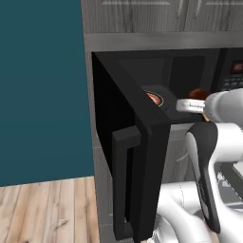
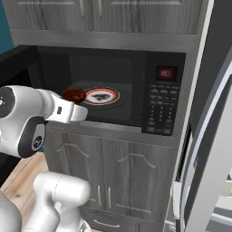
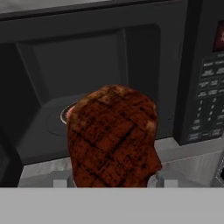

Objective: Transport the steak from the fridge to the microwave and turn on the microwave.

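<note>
The dark reddish-brown steak (image 3: 113, 135) is pinched between my fingertips (image 3: 159, 179), with my gripper (image 3: 113, 183) shut on it. I hold it just in front of the open black microwave (image 2: 165, 106), at the mouth of its cavity. From the sides the steak (image 2: 73, 94) (image 1: 199, 93) sits at the end of my white hand, my gripper (image 2: 76, 103) level with the cavity floor. The microwave door (image 1: 142, 142) stands swung open to the left. A light-grey fridge door (image 2: 209, 154) shows at the far right.
A round plate with an orange-white rim (image 2: 102, 96) (image 1: 154, 98) lies on the microwave floor behind the steak. The keypad and red display (image 2: 166, 73) are right of the cavity. Grey wood-grain cabinets (image 2: 113, 176) stand below and above. A teal wall (image 1: 42, 90) is at left.
</note>
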